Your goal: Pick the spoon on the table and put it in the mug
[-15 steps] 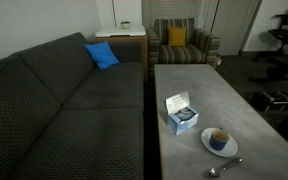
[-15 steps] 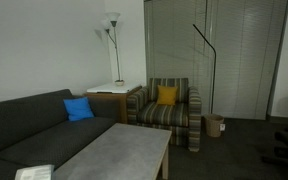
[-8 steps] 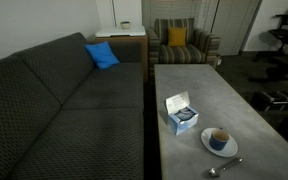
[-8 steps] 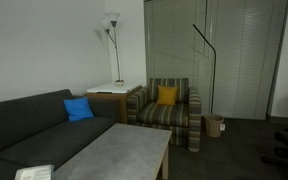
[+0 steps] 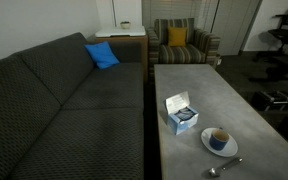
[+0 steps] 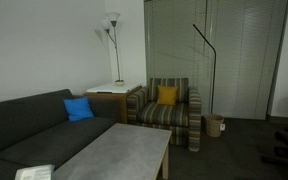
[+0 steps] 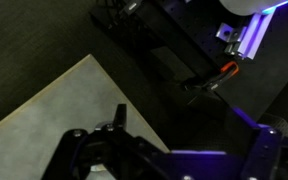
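Observation:
The slim silver spoon (image 5: 225, 167) lies flat on the grey table (image 5: 194, 85) near its front edge, just in front of the white saucer (image 5: 205, 141). The dark blue mug (image 5: 218, 139) stands upright on that saucer, apart from the spoon. My gripper (image 7: 189, 130) shows only in the wrist view, at the bottom, with its dark fingers (image 7: 119, 114) spread wide and nothing between them. It hangs over dark floor beside a corner of the table (image 7: 54, 110). Spoon and mug are out of the wrist view. The arm is not in either exterior view.
A blue-and-white box (image 5: 181, 113) stands on the table behind the mug. A dark grey sofa (image 5: 64, 100) with a blue pillow (image 5: 101, 55) runs along the table. A striped armchair (image 6: 169, 110) and floor lamps (image 6: 111, 35) stand beyond. Cables and equipment (image 7: 219, 70) lie on the floor.

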### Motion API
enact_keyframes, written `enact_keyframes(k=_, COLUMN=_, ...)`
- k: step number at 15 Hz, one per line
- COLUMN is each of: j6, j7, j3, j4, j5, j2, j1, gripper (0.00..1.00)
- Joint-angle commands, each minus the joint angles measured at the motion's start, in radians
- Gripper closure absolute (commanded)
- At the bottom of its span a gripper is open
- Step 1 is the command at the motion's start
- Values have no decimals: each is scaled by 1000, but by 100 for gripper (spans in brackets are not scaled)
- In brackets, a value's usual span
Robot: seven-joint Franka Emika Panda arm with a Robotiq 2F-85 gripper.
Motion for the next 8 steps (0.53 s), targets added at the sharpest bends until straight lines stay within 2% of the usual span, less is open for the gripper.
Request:
enact_keyframes(k=1, j6=144, j7=-52, j3=62, j4=91, j5=-21, j2=191, j1=35, gripper=0)
enact_keyframes(k=2, j6=86, j7=-19, j3=58, j4=21, j5=-7, j2=66, j1=8, gripper=0)
enact_keyframes(k=6, j6=136, j7=-27, j3=90, j4=79, j5=-8, j2=182, j1=19, gripper=0)
enact_keyframes(k=8, j6=166, j7=28, j3=116, j4=79, j5=-90, j2=186, j1=13, gripper=0)
